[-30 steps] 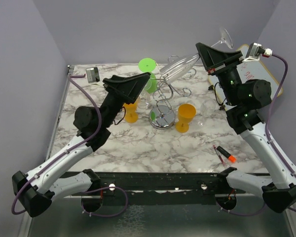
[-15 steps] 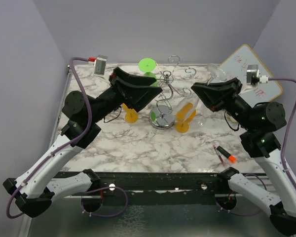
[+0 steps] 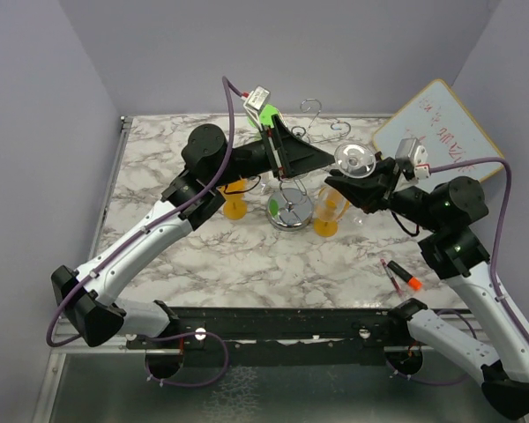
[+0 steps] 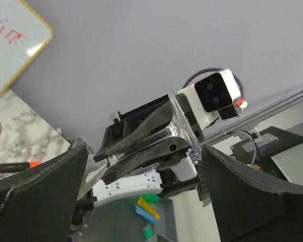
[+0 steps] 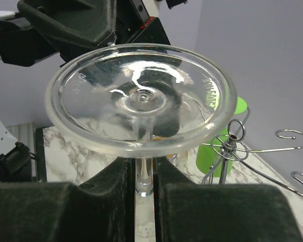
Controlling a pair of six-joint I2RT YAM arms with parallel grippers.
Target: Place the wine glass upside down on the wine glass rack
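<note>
Nearing the rack (image 3: 291,211), wine glass (image 3: 355,159) inverted

Soft, even light, shadows faint. White glare streaks the wine glass (image 5: 141,98) foot just above the right pincer (image 5: 144,194), whose near fingers (image 5: 65,212) look blurred.

The top camera looks down from above and behind the arm bases, far enough to take in the whole table (image 3: 247,256) and both arms. The left wrist camera looks out between its own fingers (image 4: 35,201), tilted up at the right arm (image 4: 151,136) and whiteboard (image 4: 12,45). The right wrist camera sits close behind the glass (image 5: 141,96) foot, facing the rack (image 5: 232,148) and left arm (image 5: 76,20). The top view also shows whiteboard and rack.
</note>
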